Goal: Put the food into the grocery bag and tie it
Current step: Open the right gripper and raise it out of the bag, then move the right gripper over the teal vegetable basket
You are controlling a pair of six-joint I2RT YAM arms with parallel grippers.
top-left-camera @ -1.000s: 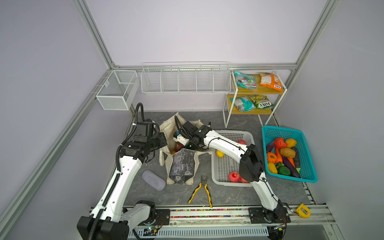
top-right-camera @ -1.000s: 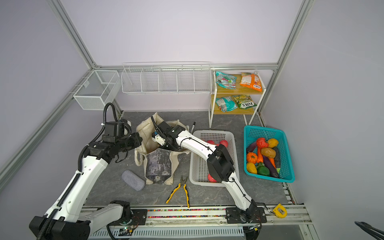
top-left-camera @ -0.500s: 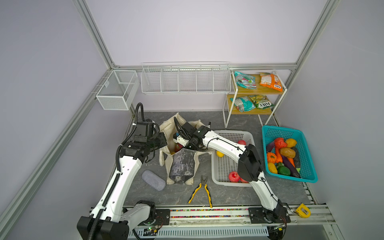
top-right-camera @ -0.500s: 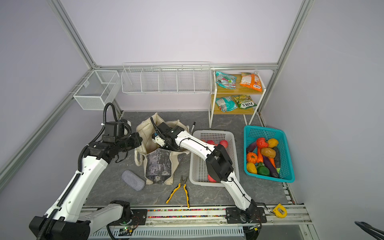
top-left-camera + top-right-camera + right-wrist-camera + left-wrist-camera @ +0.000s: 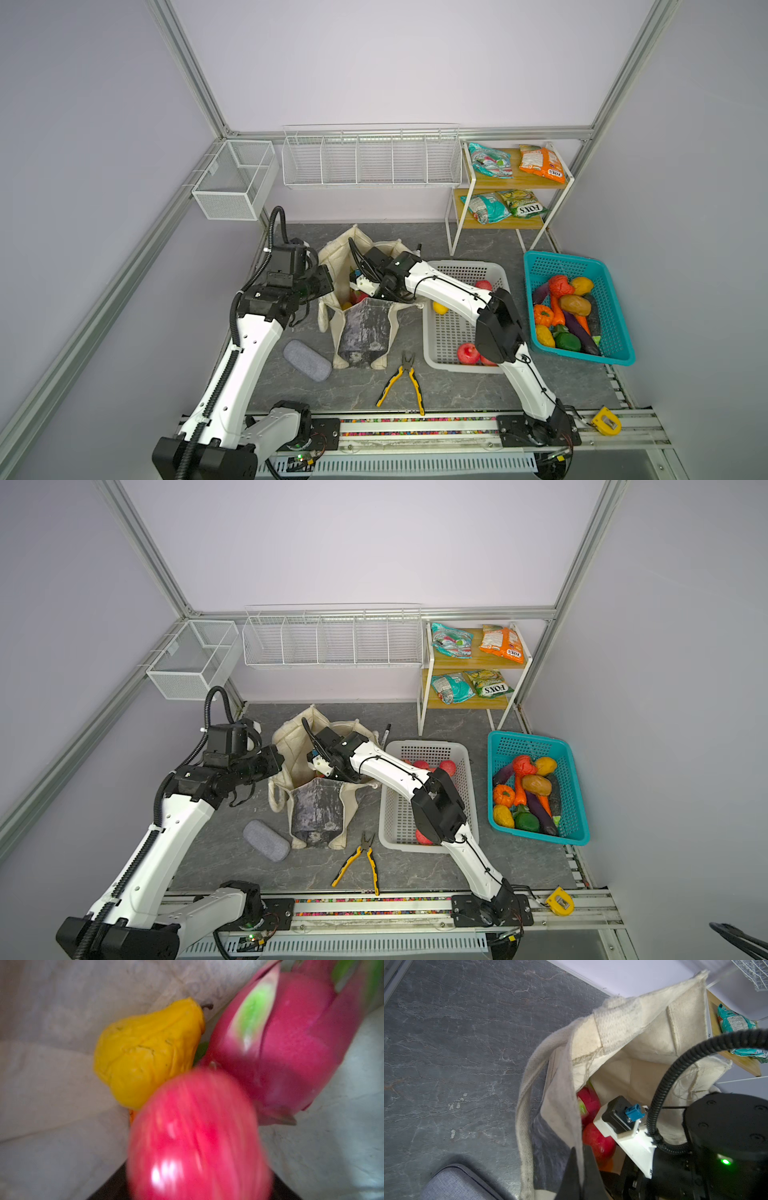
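Three fruits, red apple [image 5: 197,1136], pear [image 5: 145,1053] and dragon fruit [image 5: 291,1053], are bagged under the right gripper [image 5: 374,291], jaws unreadable; left gripper [image 5: 579,1167] pinches the canvas tote [image 5: 365,332] rim; loose apples [image 5: 467,353], tying remain.

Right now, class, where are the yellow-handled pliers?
In both top views the pliers lie on the grey tabletop, centre front, their head between the grocery bag and the white basket.

Grey tabletop [image 5: 457,392] with tote [image 5: 365,332], white basket [image 5: 449,332], pliers [image 5: 406,366]
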